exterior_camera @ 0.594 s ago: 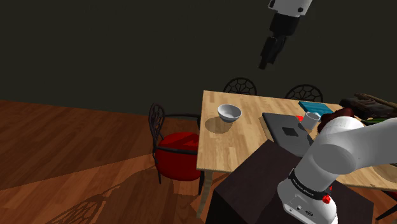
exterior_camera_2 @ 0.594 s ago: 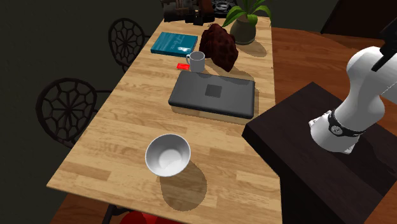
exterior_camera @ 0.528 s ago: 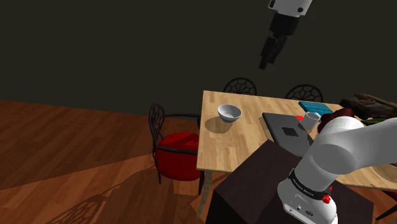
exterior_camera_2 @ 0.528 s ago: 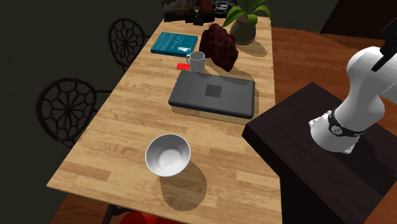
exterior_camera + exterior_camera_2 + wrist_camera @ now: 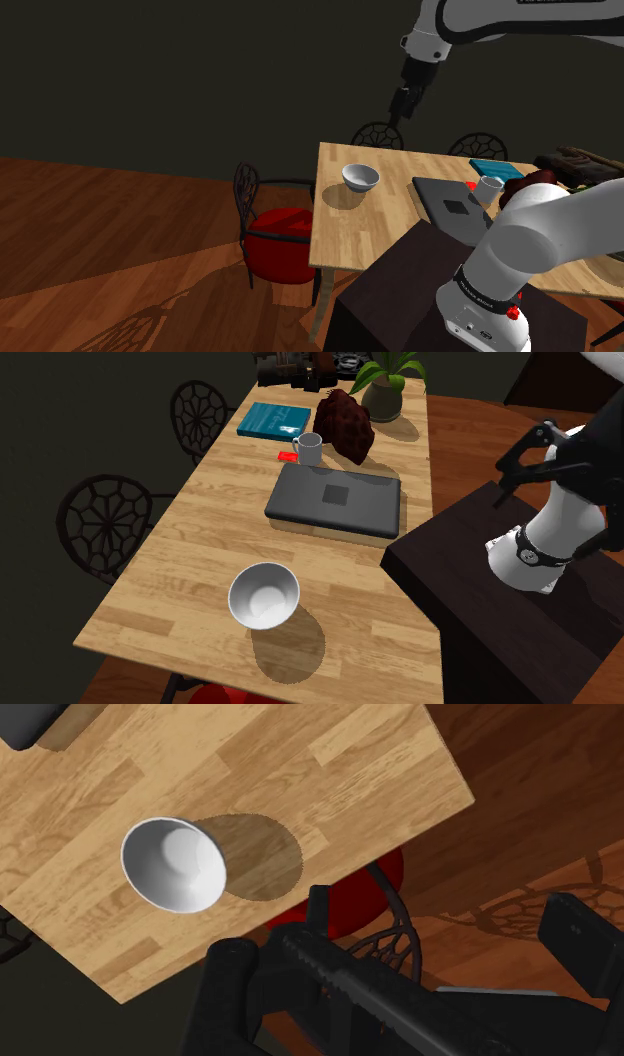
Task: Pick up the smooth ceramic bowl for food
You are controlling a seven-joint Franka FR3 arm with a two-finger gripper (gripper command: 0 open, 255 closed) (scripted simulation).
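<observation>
Shoulder view, step: we judge this to be the approach. The gripper (image 5: 398, 108) hangs high above the table (image 5: 340, 235), well apart from the bowl.
Shoulder view, bowl: the white bowl (image 5: 361, 177) stands upright on the table, close to one end.
Second exterior view, containers: the bowl (image 5: 264, 595) is empty. A white mug (image 5: 310, 448) sits further along the table, and we cannot see inside it. A pot (image 5: 383, 400) at the table's far end holds a green plant.
Second exterior view, tool: the gripper (image 5: 500, 482) is off the table's side, its fingers spread with nothing between them.
Wrist view, tool: the black fingers (image 5: 232, 994) stand apart and clasp nothing.
Wrist view, bowl: the bowl (image 5: 173, 864) sits near the table's corner, its smooth inside bare.
Next move: we judge that the gripper should come down over the bowl's rim with one finger inside, then close.
</observation>
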